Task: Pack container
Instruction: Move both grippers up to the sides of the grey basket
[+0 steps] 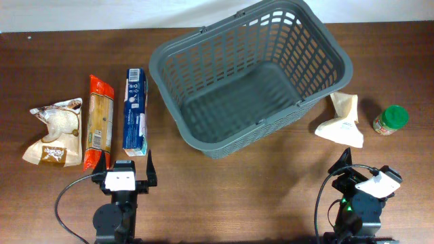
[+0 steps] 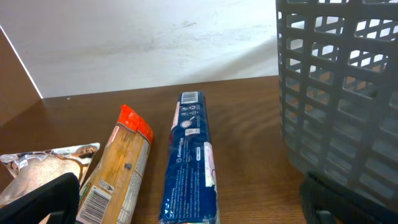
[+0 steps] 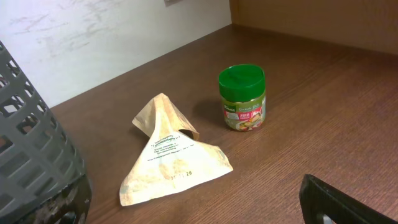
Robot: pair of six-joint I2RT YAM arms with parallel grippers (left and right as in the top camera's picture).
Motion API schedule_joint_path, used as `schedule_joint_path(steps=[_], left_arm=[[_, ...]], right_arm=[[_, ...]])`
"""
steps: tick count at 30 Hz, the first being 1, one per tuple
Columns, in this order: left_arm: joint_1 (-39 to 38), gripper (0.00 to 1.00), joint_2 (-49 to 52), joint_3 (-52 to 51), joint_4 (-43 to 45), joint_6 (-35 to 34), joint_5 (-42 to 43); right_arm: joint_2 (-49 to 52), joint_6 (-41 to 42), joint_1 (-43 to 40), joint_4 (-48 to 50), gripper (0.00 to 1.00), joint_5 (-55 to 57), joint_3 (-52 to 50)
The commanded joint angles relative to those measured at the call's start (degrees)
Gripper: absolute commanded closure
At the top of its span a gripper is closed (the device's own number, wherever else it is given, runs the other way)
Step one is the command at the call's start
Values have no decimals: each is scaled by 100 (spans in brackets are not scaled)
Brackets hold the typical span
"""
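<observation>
The container, a dark grey slotted basket (image 1: 319, 85), stands empty at the table's centre back; its wall fills the right of the left wrist view (image 2: 336, 93) and the left edge of the right wrist view (image 3: 31, 143). My left gripper (image 1: 125, 163) is open and empty at the front left, just short of a blue packet (image 1: 135, 112) (image 2: 189, 168). My right gripper (image 1: 366, 171) is open and empty at the front right, short of a cream paper pouch (image 1: 342, 122) (image 3: 171, 152) and a green-lidded jar (image 1: 390, 120) (image 3: 242, 96).
Left of the blue packet lie an orange pasta packet (image 1: 98, 122) (image 2: 118, 168) and a bag of white rice (image 1: 55, 130) (image 2: 37, 171). A white wall runs along the table's back edge. Cables trail from both grippers at the front.
</observation>
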Motion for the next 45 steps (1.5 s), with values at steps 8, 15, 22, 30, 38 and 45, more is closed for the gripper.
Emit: schedule_joint_path(steps=[8, 15, 22, 30, 38, 45], left_arm=[[-17, 1, -50, -37, 11, 92, 68], [-17, 1, -50, -37, 11, 94, 68], [-17, 1, -50, -37, 11, 92, 68], [-17, 1, -50, -37, 0, 92, 251], [-17, 1, -22, 177, -249, -629, 1709], [-15, 1, 334, 1705, -1399, -1067, 1309]], right_arm=[[-50, 4, -37, 2, 1, 28, -39], [-50, 4, -37, 2, 1, 28, -39], [-50, 4, -37, 2, 1, 28, -39], [-50, 4, -39, 4, 1, 28, -39], [-50, 9, -37, 22, 1, -227, -39], [-50, -168, -11, -9, 1, -1526, 210]])
